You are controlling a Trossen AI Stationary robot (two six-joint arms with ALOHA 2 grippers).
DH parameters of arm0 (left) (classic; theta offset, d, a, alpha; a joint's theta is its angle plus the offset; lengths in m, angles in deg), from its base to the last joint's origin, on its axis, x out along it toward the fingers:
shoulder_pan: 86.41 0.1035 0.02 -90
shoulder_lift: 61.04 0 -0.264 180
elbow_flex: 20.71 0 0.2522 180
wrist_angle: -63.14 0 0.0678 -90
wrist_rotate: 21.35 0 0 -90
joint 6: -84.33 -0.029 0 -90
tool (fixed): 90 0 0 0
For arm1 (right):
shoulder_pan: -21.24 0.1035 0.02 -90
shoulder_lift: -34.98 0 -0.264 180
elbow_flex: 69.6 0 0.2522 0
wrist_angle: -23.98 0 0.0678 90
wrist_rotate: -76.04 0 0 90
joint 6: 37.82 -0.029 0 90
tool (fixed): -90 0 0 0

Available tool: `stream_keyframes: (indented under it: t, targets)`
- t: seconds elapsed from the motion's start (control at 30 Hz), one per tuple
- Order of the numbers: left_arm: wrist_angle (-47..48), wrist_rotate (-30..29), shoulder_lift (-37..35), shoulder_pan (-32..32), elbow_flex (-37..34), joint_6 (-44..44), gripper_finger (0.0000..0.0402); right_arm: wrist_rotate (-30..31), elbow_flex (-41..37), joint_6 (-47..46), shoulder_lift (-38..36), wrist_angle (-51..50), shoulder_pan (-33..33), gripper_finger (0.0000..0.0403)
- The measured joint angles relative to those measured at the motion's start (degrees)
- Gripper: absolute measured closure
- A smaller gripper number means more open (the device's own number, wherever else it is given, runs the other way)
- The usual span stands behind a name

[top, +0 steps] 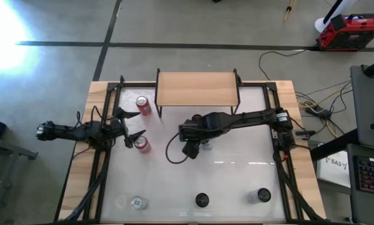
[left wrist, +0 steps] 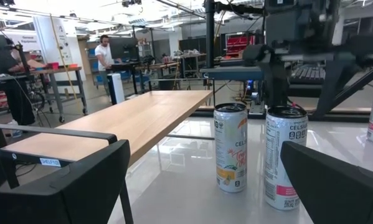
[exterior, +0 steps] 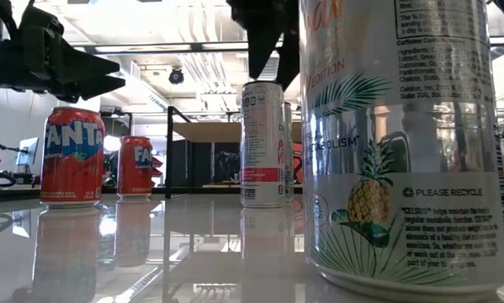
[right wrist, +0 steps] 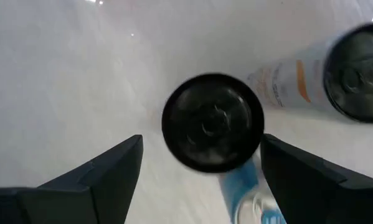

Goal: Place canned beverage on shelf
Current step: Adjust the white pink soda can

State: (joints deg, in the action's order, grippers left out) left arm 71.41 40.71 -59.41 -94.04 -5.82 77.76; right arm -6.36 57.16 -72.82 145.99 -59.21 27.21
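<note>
Overhead, round black-topped can [right wrist: 212, 122], glossy white table [right wrist: 61, 74]

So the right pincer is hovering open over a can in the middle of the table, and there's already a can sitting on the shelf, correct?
Not quite. The shelf has no can on it; the high view shows its wooden top bare. The rest holds: the right pincer hovers open over a black-topped can mid-table.
</note>
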Motion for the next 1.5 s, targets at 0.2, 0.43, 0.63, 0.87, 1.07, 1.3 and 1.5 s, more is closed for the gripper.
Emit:
stream_keyframes:
  t: [0.2, 0.43, 0.63, 0.87, 1.07, 1.3, 1.5]
  targets:
    - [0.0, 0.0, 0.1, 0.0, 0.0, 0.0, 0.0002, 0.6, 0.3, 2.5, 1.9, 1.0, -0.4, 0.0099]
    - [0.0, 0.0, 0.1, 0.0, 0.0, 0.0, 0.0002, -0.1, 0.2, -8.4, 2.5, 2.0, -1.5, 0.0111]
    - [0.0, 0.0, 0.2, 0.0, 0.0, 0.0, 0.0002, 0.1, 0.2, -15.5, 2.4, 2.0, -1.6, 0.0138]
    - [0.0, 0.0, 0.2, 0.0, 0.0, 0.0, 0.0002, 1.3, 0.2, -25.3, 2.4, 1.2, -1.6, 0.0151]
    - [0.0, 0.0, 0.2, 0.0, 0.0, 0.0, 0.0002, 3.1, 0.2, -42.0, 2.2, -1.8, -1.8, 0.0153]
    - [0.0, 0.0, 0.2, 0.0, 0.0, 0.0, 0.0002, 2.9, 1.4, -51.1, 2.2, -8.1, -1.8, 0.0154]
    - [0.0, 0.0, 0.2, 0.0, 0.0, 0.0, 0.0002, 3.2, 3.0, -56.9, 2.5, -10.2, -1.9, 0.0155]
